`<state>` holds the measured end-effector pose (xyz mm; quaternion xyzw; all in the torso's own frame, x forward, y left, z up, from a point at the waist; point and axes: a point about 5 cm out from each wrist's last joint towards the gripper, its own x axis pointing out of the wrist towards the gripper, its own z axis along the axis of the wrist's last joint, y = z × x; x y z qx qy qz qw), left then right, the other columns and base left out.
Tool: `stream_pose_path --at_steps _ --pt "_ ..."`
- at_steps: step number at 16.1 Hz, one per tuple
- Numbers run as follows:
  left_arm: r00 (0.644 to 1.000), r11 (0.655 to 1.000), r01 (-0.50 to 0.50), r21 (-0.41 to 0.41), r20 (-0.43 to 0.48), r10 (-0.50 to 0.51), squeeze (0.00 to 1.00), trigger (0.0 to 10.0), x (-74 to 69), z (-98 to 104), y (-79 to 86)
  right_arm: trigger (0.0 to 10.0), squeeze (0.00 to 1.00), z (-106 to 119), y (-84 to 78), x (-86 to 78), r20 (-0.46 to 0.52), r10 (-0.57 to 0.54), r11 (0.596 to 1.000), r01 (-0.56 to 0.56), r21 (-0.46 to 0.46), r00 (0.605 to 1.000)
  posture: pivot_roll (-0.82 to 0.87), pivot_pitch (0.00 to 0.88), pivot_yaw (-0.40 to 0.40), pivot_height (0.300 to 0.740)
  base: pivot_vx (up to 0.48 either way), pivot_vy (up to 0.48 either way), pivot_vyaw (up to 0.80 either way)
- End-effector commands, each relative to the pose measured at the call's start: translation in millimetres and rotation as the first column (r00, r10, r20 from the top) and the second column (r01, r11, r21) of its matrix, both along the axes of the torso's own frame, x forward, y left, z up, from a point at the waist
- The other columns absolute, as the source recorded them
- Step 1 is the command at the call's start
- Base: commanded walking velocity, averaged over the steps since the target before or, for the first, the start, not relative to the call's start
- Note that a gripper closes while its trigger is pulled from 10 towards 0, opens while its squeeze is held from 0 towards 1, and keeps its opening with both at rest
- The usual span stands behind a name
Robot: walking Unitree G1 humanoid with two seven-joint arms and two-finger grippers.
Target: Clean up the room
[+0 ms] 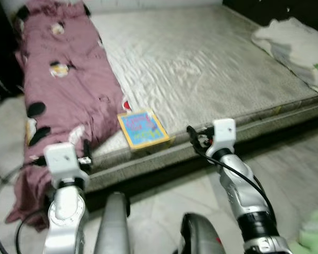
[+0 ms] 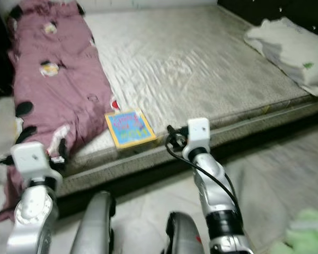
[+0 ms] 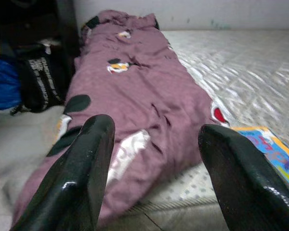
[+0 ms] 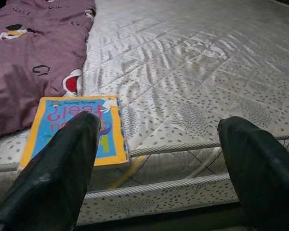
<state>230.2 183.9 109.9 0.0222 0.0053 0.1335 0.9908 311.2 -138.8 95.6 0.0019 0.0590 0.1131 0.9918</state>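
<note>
Black and glossy, the right gripper [image 4: 154,163] has its two fingers spread wide apart with nothing between them, poised short of the mattress [image 1: 201,69] edge and just to the side of the book [image 1: 142,129]. The left gripper [image 3: 154,168] is likewise splayed and empty, aimed at the maroon blanket [image 1: 69,79] that lies bunched along the mattress's left side and spills over its edge toward the floor. The book, blue with a yellow border, lies flat at the near edge of the mattress, one side touching the blanket. It looks like the likely first pickup, though that is a guess. To take it well, the right gripper should shift toward the blanket side until the book's overhanging near edge sits between the fingers, then close across the thin cover, one finger above and one below. A flat top-down pinch would probably slide on the glossy cover. A pale pillow [image 1: 294,47] rests on the far right corner, well apart.
</note>
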Motion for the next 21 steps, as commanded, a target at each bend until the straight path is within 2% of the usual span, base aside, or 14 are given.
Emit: stream_pose_path --at_steps 1,5,9,21 --pt "1.0 1.0 0.007 -0.003 0.027 -0.007 0.0 10.0 2.7 6.7 -2.8 10.0 0.0 8.8 -1.7 4.3 0.027 0.007 1.0 -0.006 -0.018 1.0 0.1 0.079 -0.072 0.623 0.0 0.0 0.0" --pt "1.0 1.0 0.007 -0.018 0.018 -0.007 0.0 10.0 2.1 4.8 -3.5 10.0 0.0 7.6 -1.0 3.6 0.026 0.018 1.0 -0.018 -0.023 0.999 0.1 0.081 -0.072 0.623 0.0 0.0 0.45" --pt "1.0 0.999 0.019 -0.039 0.025 -0.018 0.0 10.0 2.3 4.7 -4.5 10.0 0.0 8.3 -0.1 3.0 0.031 0.034 0.999 -0.033 -0.026 0.999 0.09 0.087 -0.072 0.623 0.0 0.0 0.0" --pt "0.999 0.998 0.038 -0.055 0.02 -0.037 0.0 10.0 5.7 4.1 -4.5 10.0 0.0 9.7 2.5 5.5 0.032 0.047 0.998 -0.046 -0.032 0.998 0.08 0.1 -0.067 0.623 0.356 0.0 0.0"
